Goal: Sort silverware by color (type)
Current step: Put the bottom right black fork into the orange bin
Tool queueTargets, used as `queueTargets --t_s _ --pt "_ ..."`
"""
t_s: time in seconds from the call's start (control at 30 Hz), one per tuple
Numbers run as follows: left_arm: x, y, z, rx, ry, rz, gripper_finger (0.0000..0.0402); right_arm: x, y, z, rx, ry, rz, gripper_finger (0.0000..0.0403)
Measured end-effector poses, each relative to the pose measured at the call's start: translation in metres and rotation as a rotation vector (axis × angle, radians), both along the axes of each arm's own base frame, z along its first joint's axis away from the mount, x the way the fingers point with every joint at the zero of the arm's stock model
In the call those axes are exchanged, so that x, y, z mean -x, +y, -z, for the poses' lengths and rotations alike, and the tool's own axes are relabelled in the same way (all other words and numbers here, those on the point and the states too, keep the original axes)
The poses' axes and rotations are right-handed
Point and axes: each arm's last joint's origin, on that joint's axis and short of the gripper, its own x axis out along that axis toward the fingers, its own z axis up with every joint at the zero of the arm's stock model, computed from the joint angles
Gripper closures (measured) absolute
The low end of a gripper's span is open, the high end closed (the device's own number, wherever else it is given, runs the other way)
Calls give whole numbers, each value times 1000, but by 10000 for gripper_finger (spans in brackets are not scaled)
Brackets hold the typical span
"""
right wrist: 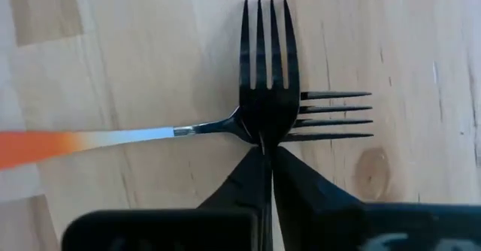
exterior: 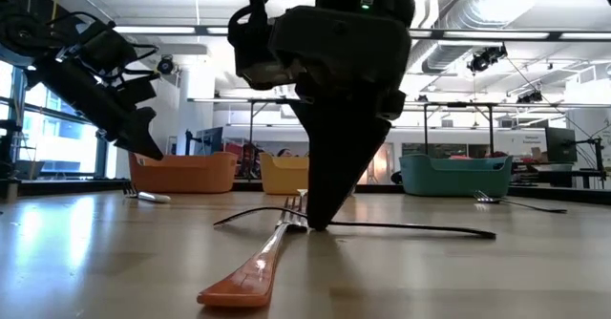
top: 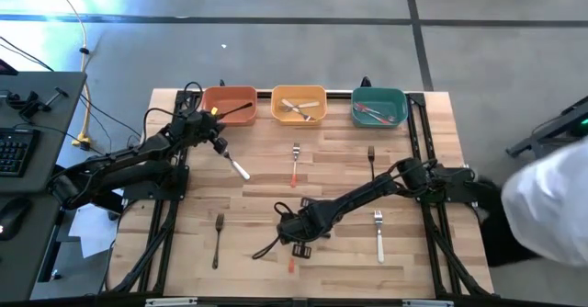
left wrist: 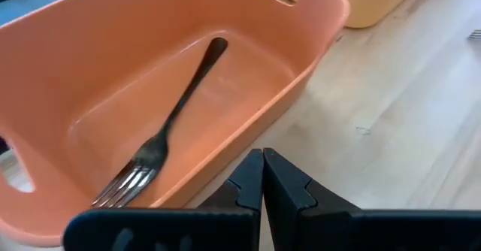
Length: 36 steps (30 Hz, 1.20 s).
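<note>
right tool (right wrist: 264, 152) pinches black fork (right wrist: 268, 78) — handle hidden — over red-handled fork (right wrist: 113, 140).

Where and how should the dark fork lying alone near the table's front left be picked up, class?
Grip the dark slim fork at mid-handle, coming straight down from above, fingers either side of its narrow width. It lies flat on the wooden table, nothing touching it, so a side approach could hardly get under it. The right hand is nearer.

The right gripper (right wrist: 264, 161) hides the black fork's (right wrist: 269, 71) handle.
</note>
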Motion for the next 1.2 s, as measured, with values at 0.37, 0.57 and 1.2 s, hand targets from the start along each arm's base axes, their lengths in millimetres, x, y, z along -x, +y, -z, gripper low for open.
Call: queueTargets --t_s 0.37,0.57,1.2 --pt "-8 -3 -5 27 -136 170 401 11 2 -36 191 -88 -68 402" --pt "-13 -15 1 2 -307 381 401 25 0 -60 361 -174 -73 403" --pt "-43 -74 -8 -124 -474 808 296 93 -63 -73 374 -743 56 403"
